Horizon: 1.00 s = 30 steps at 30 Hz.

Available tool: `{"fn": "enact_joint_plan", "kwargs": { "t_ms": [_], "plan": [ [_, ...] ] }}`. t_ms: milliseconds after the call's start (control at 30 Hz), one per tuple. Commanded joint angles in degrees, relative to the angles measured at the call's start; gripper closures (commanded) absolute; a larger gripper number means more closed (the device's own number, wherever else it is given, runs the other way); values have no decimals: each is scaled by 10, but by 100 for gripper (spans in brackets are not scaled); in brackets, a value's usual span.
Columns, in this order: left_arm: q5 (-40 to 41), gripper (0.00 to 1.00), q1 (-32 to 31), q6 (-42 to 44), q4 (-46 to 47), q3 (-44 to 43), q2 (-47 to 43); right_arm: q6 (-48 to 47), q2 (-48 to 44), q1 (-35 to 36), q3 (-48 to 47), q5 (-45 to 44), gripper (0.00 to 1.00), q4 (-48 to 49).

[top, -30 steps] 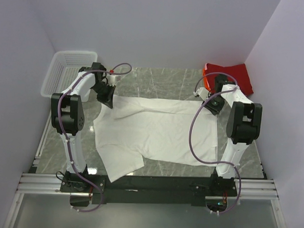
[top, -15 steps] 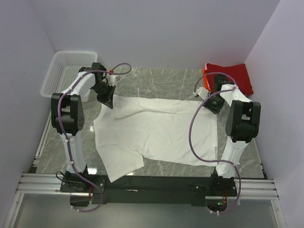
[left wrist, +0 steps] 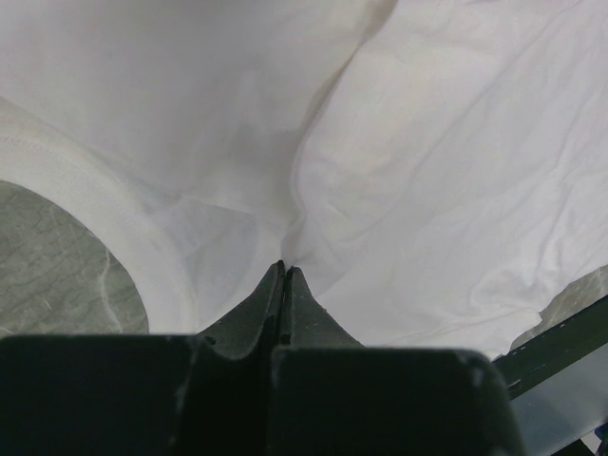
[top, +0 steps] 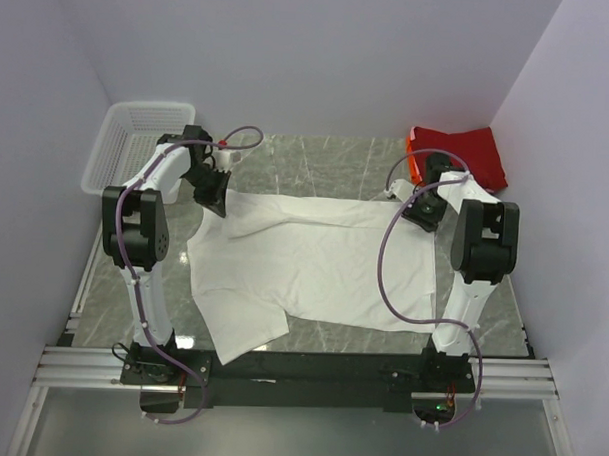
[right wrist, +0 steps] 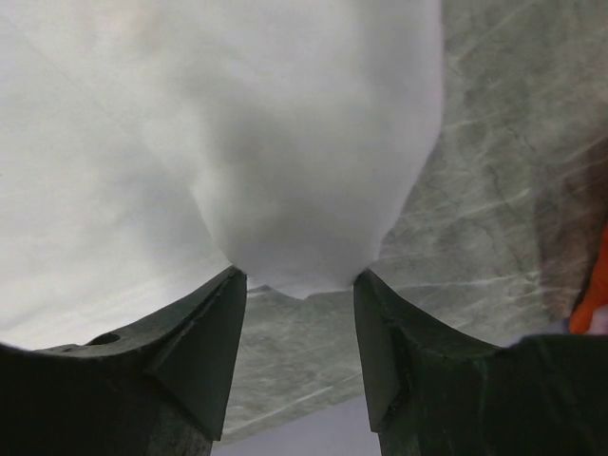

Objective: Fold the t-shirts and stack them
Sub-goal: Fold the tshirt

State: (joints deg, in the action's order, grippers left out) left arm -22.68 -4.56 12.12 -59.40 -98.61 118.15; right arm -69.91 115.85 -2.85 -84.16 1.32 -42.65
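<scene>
— Marble table [top: 317, 153], white t-shirt [top: 313, 258] spread flat across the middle. Where's the left gripper [left wrist: 285, 269]?
— At the far left corner by the collar [left wrist: 95, 204], pinched tight on a fold.
— And the right gripper [right wrist: 299, 277]?
— At the far right corner, fingers [right wrist: 204, 332] half open, with a bulge of cloth between them (the red t-shirt [top: 467, 149] lies just beyond).

One white t-shirt [top: 323, 259], one red t-shirt [top: 474, 150] — one mesh basket [top: 102, 167] — two robot arms [top: 134, 227] [top: 484, 244]
</scene>
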Motion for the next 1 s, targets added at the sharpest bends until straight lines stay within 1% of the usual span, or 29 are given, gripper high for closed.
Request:
{"fn": "enact_joint_plan", "kwargs": {
  "t_ms": [0,33,167,200,267,367,400,467,500,600,667,833,967],
  "plan": [
    [-8,99,4,-5,-4,0,-13,-8,-11,7,1,3,43,-8],
    [-8,100,5,-5,-4,0,-13,-8,-11,8,1,1,40,-10],
    [-8,99,7,-5,-5,-7,-9,-11,-14,9,15,-11,39,11],
    [-9,99,8,-6,-5,-7,-9,-11,-13,9,16,-12,40,22],
    [-8,99,8,-6,-4,-9,-7,-7,-8,9,11,-12,46,27],
    [-7,99,8,-6,-6,-11,-6,-7,-2,9,7,-31,63,37],
    [-6,99,9,-6,-6,-12,-5,-7,-3,7,9,-32,70,45],
    [-5,99,10,-6,-5,-14,-6,-7,-4,8,9,-34,78,49],
    [-6,99,10,-6,-5,-15,-6,-5,-5,8,6,-33,86,49],
    [-7,99,15,-5,-11,-21,-11,1,-12,8,-4,-26,96,39],
    [-10,99,17,-3,-19,-32,-16,3,-16,8,-9,-21,100,24],
    [-8,100,22,16,-42,-79,-36,0,-34,7,-17,-17,100,-1],
    [-3,99,22,31,-58,-98,-59,4,-38,0,-34,-15,100,-36]
  ]
}}
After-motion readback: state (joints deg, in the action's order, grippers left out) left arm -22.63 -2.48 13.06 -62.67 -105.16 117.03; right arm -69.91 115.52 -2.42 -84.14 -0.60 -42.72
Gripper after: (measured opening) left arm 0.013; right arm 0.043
